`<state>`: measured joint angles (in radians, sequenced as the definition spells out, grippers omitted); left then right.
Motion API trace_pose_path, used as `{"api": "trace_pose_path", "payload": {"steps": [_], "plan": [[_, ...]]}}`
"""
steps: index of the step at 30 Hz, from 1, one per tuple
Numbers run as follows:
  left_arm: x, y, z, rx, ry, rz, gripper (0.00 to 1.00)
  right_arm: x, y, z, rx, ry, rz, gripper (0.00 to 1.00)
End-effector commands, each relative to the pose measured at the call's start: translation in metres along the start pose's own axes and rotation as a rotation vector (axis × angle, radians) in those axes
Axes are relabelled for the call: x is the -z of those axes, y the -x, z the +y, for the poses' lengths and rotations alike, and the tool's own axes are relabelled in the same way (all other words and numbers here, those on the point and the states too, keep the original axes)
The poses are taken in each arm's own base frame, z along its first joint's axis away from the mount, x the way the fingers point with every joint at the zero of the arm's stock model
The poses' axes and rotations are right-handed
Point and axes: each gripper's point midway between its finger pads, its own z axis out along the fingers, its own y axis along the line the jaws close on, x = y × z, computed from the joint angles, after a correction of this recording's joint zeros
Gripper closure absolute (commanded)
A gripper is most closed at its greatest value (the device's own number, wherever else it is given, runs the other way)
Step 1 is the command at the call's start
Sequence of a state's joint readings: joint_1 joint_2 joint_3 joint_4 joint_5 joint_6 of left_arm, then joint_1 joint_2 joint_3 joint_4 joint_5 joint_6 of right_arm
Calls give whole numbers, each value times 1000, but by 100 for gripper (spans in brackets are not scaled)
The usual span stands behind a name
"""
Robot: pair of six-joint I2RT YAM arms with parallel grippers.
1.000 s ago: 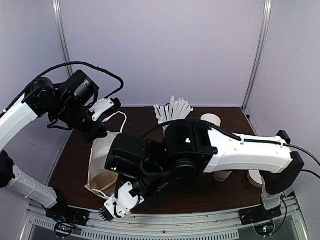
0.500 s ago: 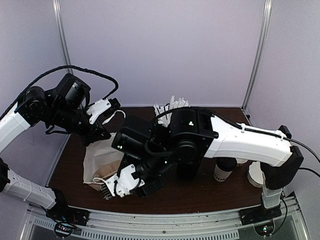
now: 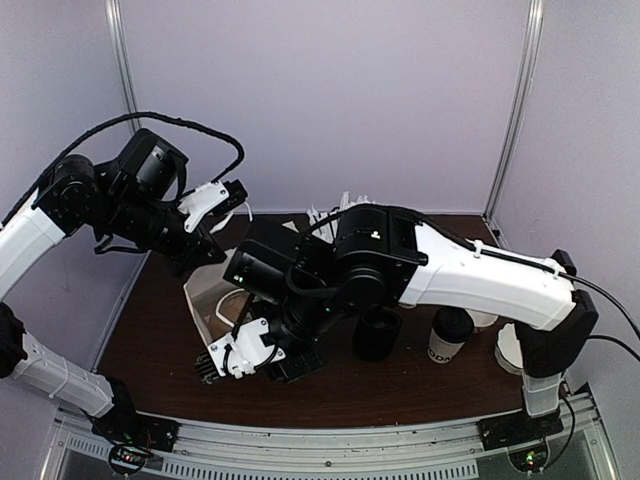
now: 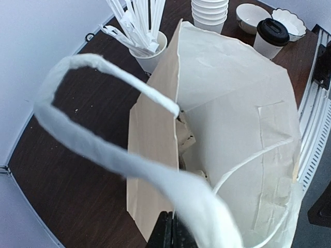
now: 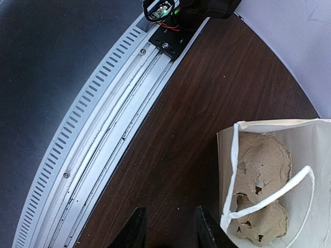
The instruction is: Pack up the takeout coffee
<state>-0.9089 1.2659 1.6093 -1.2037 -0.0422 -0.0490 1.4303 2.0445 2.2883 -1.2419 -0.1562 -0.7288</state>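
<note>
- Right gripper hangs over the near edge of the surface, just inside the metal rail. Its jaws are partly spread with nothing between them.
- Takeout coffee stands upright on the surface to the right, outside the bag and well apart from it. Black dome lid on.
- Paper bag stands left of centre with its mouth open, just beside the right gripper. A brown pulp tray lies at the bottom.
- Left gripper is above the bag, jaws closed tight on its paper rim and holding it up.
- Farther back: a cup of white sticks, then a stack of lidless cups.
</note>
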Motion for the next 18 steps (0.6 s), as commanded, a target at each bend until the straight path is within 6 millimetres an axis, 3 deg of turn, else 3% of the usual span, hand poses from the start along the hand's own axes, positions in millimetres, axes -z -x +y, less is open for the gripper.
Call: {"api": "trace_pose_path", "payload": {"steps": [1, 6, 10, 13, 18], "plan": [[0, -3, -2, -70, 43, 2, 100, 20, 2, 10, -24, 48, -52, 65], [-20, -17, -8, -110, 73, 47, 100, 59, 2, -27, -122, -47, -148, 65], [-15, -10, -12, -95, 51, 4, 100, 70, -16, -80, -243, -212, -144, 63], [-7, -4, -12, -91, 44, -20, 100, 59, -34, -97, -298, -272, -85, 55], [4, 2, -15, -76, 25, -60, 100, 30, -51, -97, -376, -250, -12, 43]]}}
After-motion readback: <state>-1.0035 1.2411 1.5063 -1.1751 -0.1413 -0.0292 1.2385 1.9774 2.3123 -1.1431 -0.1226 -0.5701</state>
